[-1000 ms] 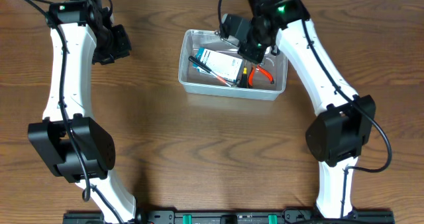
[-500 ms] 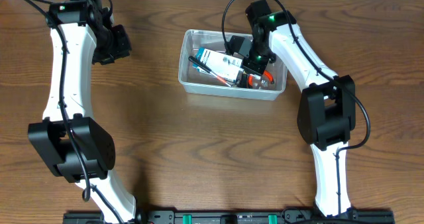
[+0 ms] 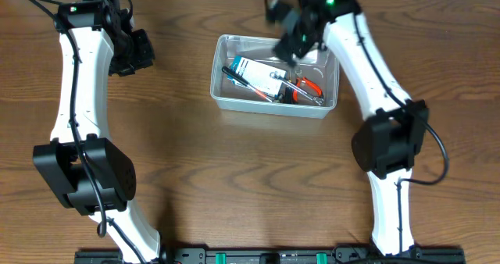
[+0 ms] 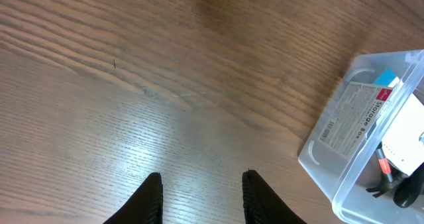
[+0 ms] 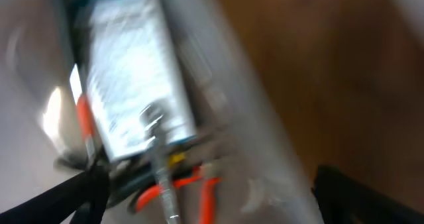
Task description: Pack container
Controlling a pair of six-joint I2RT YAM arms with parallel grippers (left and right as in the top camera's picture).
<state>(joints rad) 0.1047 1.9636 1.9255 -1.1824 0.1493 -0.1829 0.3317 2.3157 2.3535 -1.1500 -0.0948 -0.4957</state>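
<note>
**Right arm is hovering over the container, left arm is hanging at the far left**

Your right end effector is hovering above the far rim of the container. It is blurred, its fingers spread wide with nothing pinched. The container is sitting on the surface near the far edge, a little right of centre, holding a blue-and-white box and orange-handled pliers. Your left end effector is hanging high over bare wood toward the far left corner, fingers partly apart, gripping nothing, well apart from the container.
</note>
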